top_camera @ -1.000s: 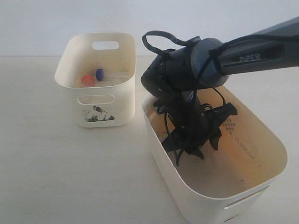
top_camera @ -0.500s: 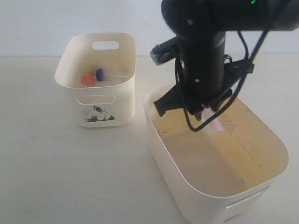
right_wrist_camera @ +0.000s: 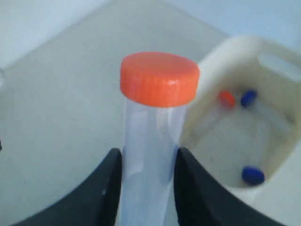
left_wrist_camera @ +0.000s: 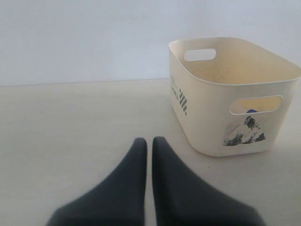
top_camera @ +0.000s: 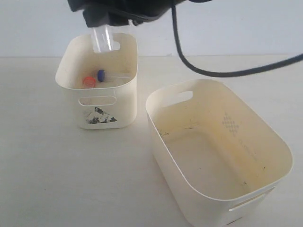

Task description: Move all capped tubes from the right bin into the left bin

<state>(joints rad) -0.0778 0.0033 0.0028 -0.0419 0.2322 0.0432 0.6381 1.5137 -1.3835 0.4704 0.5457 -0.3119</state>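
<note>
There are two bins: one small bin [top_camera: 124, 101] and one big bin [top_camera: 208, 104]. There are four tubes: one orange-cap tube [right_wrist_camera: 150, 141], another orange-cap tube [right_wrist_camera: 226, 98], one blue-cap tube [right_wrist_camera: 248, 97] and another blue-cap tube [right_wrist_camera: 253, 175].

A pale beige tabletop [top_camera: 57, 179], matte and faintly speckled, meets a plain white wall [top_camera: 246, 28] behind.

Right tool [top_camera: 108, 21] — cut off by top edge.
</note>
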